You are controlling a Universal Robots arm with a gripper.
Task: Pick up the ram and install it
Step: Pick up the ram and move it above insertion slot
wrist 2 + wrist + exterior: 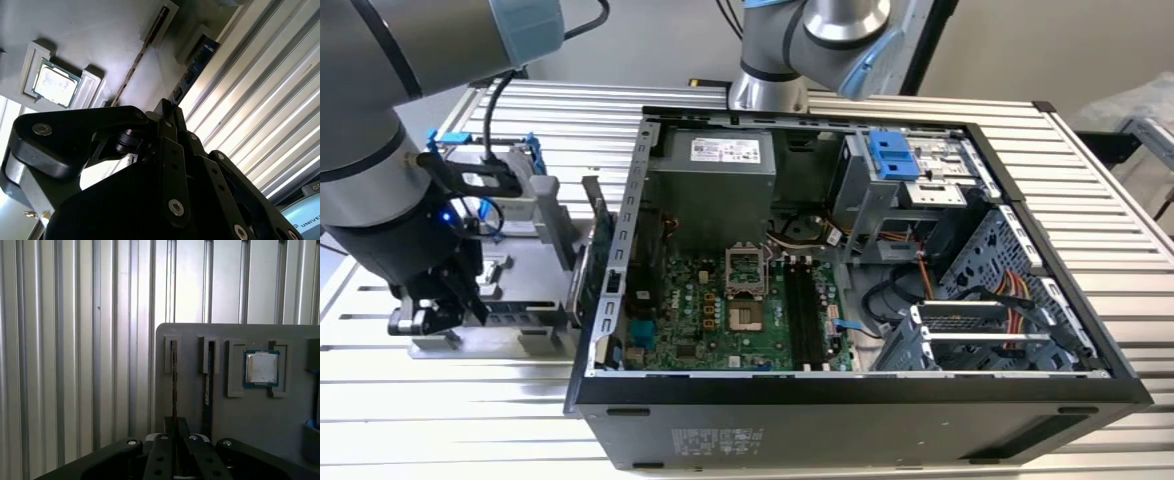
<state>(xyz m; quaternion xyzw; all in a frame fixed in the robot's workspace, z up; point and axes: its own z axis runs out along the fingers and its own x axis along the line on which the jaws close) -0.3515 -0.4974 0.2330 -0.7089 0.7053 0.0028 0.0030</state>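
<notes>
Gripper [174,424] is down at the grey holder [192,395], outside the open PC case [854,388] on the exterior view's left. Fingers [167,426] are pinched together on the ram [173,375], which stands on edge in its holder slot. A second stick [210,370] sits in the slot just beside it, with a CPU [261,367] in a pocket past that. The motherboard [707,310] is well apart, inside the case.

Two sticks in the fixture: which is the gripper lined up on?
The ram farthest from the CPU, dead ahead of the gripper; the darker stick stands nearer the CPU.
</notes>
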